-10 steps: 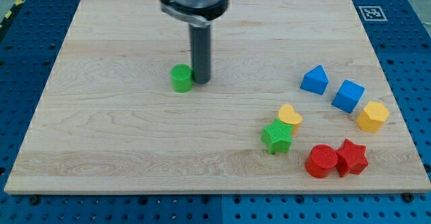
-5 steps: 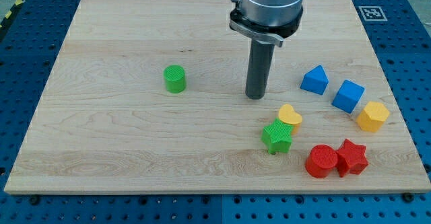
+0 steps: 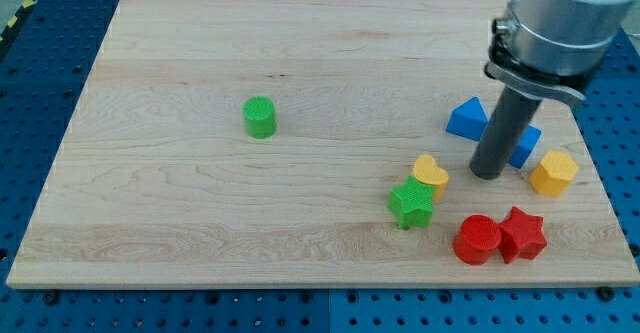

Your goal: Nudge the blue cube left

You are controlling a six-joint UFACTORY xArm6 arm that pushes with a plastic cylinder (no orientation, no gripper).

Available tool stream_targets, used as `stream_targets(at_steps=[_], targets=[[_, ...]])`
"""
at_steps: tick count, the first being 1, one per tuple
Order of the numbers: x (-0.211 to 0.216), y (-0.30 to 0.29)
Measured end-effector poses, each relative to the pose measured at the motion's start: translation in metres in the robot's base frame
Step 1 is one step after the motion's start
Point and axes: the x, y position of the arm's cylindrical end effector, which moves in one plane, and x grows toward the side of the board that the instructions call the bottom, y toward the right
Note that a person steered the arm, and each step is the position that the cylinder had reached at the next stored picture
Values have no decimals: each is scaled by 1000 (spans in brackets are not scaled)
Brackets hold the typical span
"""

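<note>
Eight coloured blocks sit on a pale wooden board [image 3: 200, 213] as the arm's dark rod [image 3: 500, 133] stands on the board's right side. My tip [image 3: 487, 174] rests on the wood just in front of the blue cube [image 3: 524, 145], covering the cube's left part, so whether the two touch cannot be told from this angle. It is a plain rod with no jaws, and it holds nothing. The blue cube lies on the right of the board, between a blue triangular block [image 3: 467, 119] to its far left and a yellow hexagonal block [image 3: 553, 173] to its near right. Left of the tip, a yellow heart [image 3: 431, 172] touches a green star [image 3: 411, 204] just nearer to the viewer. Near the board's front edge, a red cylinder [image 3: 477, 240] and a red star [image 3: 523, 235] sit side by side, touching. Well apart from the rest, a green cylinder [image 3: 260, 117] stands alone on the left half of the board.
</note>
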Motion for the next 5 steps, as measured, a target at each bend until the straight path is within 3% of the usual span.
stream_targets(at_steps=[3, 4, 5], targets=[[40, 89], [26, 127], [-18, 132]])
